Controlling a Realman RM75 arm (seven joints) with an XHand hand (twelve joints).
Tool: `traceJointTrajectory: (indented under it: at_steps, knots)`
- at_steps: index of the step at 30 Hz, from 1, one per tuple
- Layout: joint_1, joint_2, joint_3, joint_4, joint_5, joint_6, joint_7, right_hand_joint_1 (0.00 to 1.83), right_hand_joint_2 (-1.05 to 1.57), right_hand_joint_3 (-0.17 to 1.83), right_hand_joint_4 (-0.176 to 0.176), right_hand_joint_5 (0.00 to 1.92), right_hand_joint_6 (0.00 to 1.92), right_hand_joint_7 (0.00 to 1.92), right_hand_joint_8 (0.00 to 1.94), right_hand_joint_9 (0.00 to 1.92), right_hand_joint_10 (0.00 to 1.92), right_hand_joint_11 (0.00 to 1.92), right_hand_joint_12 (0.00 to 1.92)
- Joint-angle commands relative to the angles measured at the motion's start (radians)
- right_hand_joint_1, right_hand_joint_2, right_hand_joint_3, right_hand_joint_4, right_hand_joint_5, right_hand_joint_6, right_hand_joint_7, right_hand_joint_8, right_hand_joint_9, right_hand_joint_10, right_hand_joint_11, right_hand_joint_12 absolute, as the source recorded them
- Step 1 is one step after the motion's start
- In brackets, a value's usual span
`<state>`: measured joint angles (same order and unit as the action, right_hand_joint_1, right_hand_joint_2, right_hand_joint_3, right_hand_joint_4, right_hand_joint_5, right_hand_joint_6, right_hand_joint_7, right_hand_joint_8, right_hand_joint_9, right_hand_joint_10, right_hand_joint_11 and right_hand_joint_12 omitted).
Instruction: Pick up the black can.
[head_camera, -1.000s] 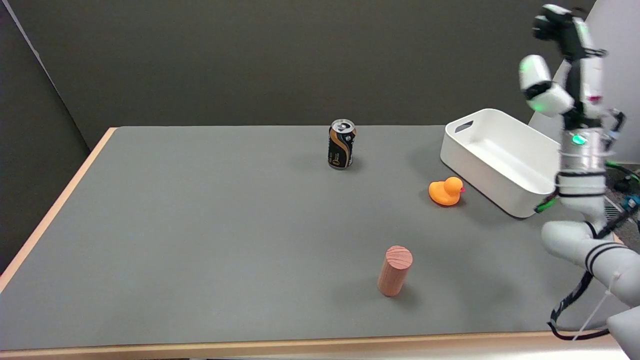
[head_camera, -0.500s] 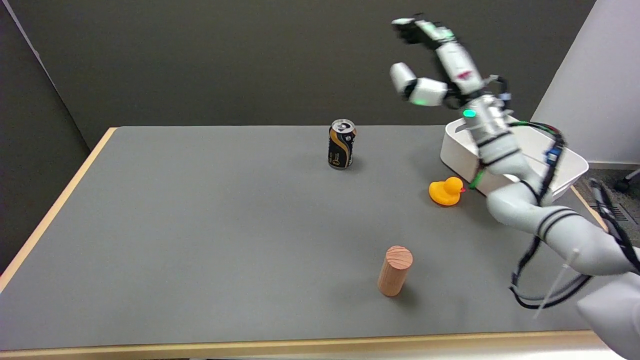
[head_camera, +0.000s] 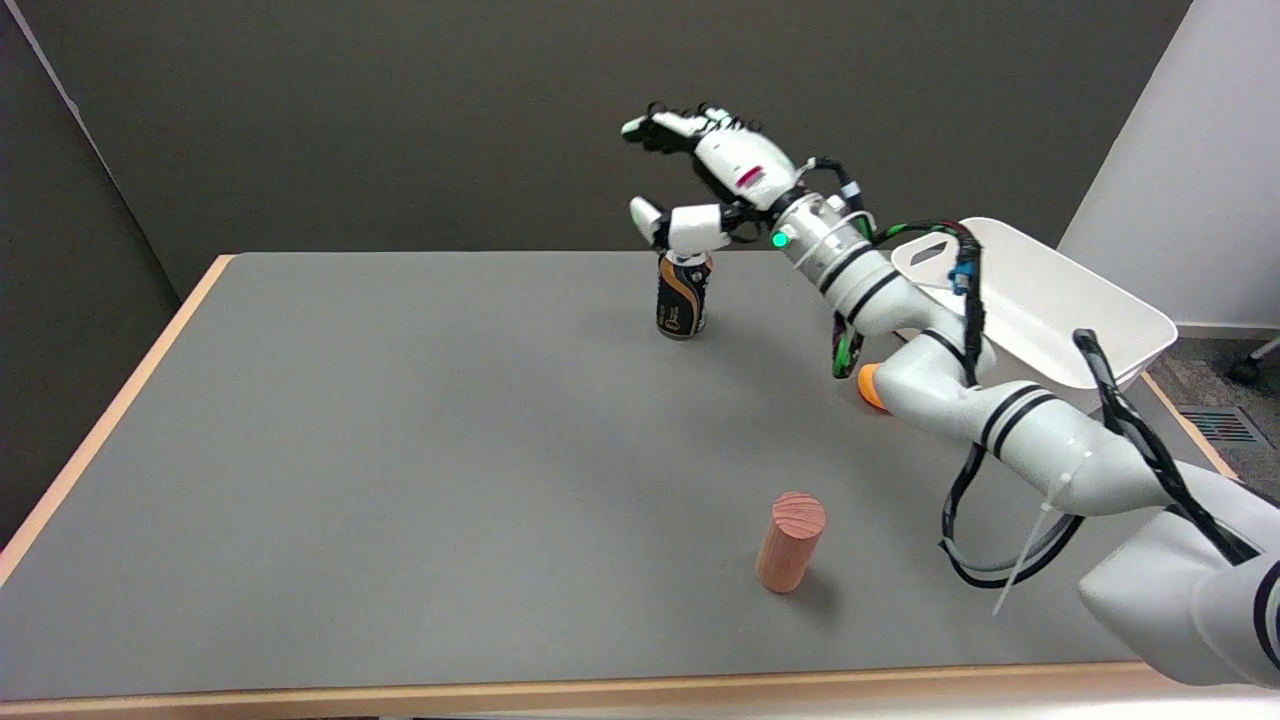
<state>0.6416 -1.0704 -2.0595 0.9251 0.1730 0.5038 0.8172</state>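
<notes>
The black can (head_camera: 684, 296) stands upright on the far middle part of the gray table (head_camera: 400, 450), with gold curved stripes on its side and its silver top partly covered in this view by the thumb of the robot. The right hand (head_camera: 712, 180) hangs in the air just above the can and a little toward 1 o'clock from it; its fingers are spread wide and it holds nothing, the thumb low near the can's top and the other fingers arched higher. I judge this wide opening is prepared so that the hand can come down around the can's body, but no finger touches the can yet as far as the view shows. At about 4 o'clock from the can, an orange rubber duck (head_camera: 868, 385) is mostly hidden behind the white forearm. At about 3 o'clock, near the table's right edge, lies a white plastic bin (head_camera: 1100, 320) with a handle slot. At about 5 o'clock, well apart and closer to the near edge, a wooden cylinder (head_camera: 790, 541) stands upright.
</notes>
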Motion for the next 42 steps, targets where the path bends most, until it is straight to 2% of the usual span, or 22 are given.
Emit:
traceJointTrajectory:
  at_steps: [1,9,18,24,29,42]
  knots:
    - [0.066,-0.032,-0.091,0.026,-0.086,-0.285,-0.067,0.42,0.67,1.00,0.064,0.26,0.54,0.38,0.46,0.29,0.74,0.06,1.08]
    - [0.075,-0.024,-0.097,-0.019,-0.154,-0.293,-0.060,0.43,0.67,0.99,0.074,0.28,0.57,0.40,0.47,0.31,0.74,0.07,1.08]
    - [0.130,-0.043,-0.100,-0.167,-0.165,-0.288,-0.060,0.43,0.66,1.00,0.082,0.28,0.58,0.40,0.48,0.32,0.74,0.08,1.08]
    - [0.142,-0.046,-0.096,-0.226,-0.166,-0.287,-0.060,0.44,0.66,1.00,0.076,0.28,0.58,0.38,0.46,0.30,0.72,0.06,0.99]
    - [0.146,-0.046,-0.080,-0.245,-0.162,-0.282,-0.060,0.44,0.66,1.01,0.068,0.28,0.58,0.35,0.42,0.27,0.69,0.05,0.97]
    - [0.143,-0.050,-0.087,-0.268,-0.159,-0.283,-0.060,0.44,0.66,1.01,0.075,0.27,0.57,0.34,0.41,0.26,0.68,0.04,1.00]
